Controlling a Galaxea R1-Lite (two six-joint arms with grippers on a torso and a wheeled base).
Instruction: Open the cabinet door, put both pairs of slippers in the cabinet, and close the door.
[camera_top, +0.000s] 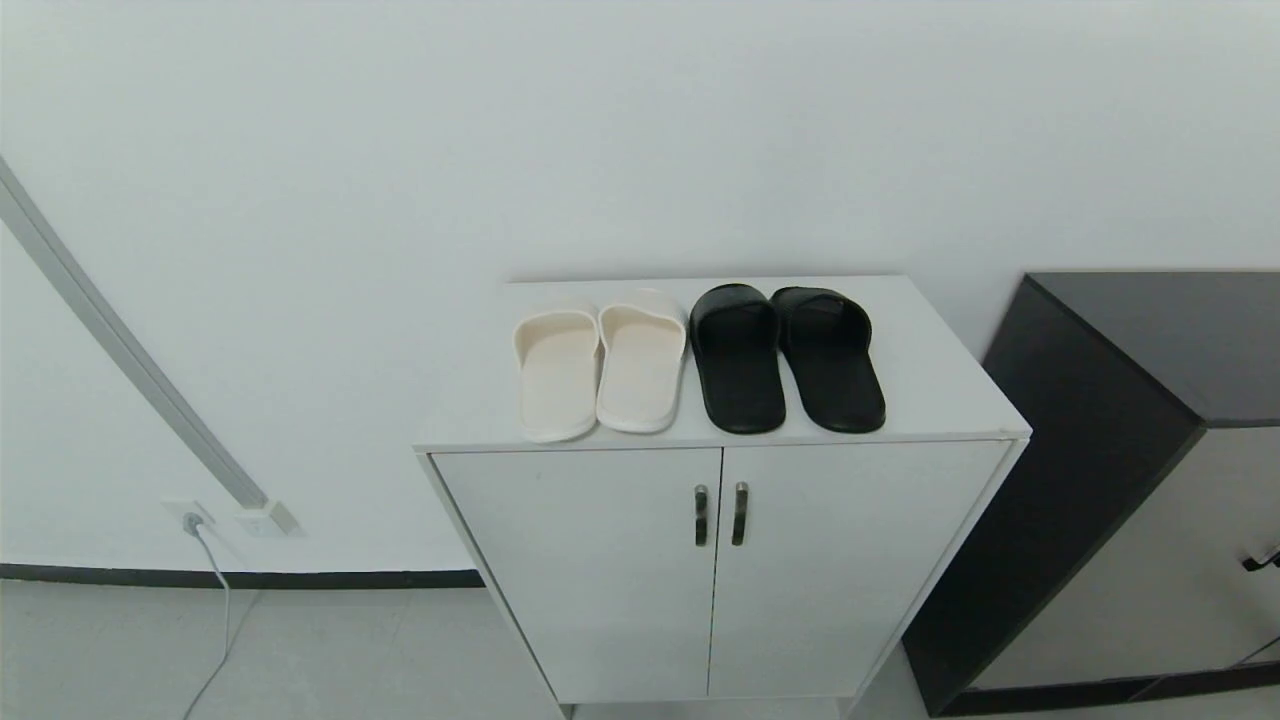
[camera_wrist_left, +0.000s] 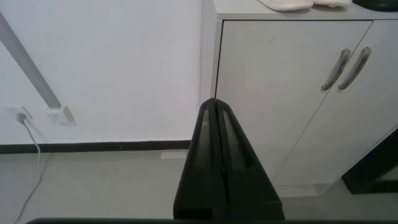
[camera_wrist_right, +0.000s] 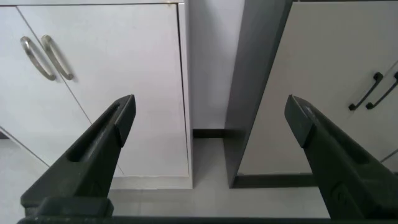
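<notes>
The left gripper (camera_wrist_left: 215, 102) was closed with nothing in it. The right gripper (camera_wrist_right: 210, 102) was wide open, maybe ready for a handle. Both hung low before the white cabinet (camera_top: 580, 560). Its doors were shut, with the handles (camera_top: 740, 513) together in the middle. On top, the white slippers (camera_top: 640, 375) sat near the front left corner and the black slippers (camera_top: 740, 365) beside them, heels frontward, likely easy to grab.
</notes>
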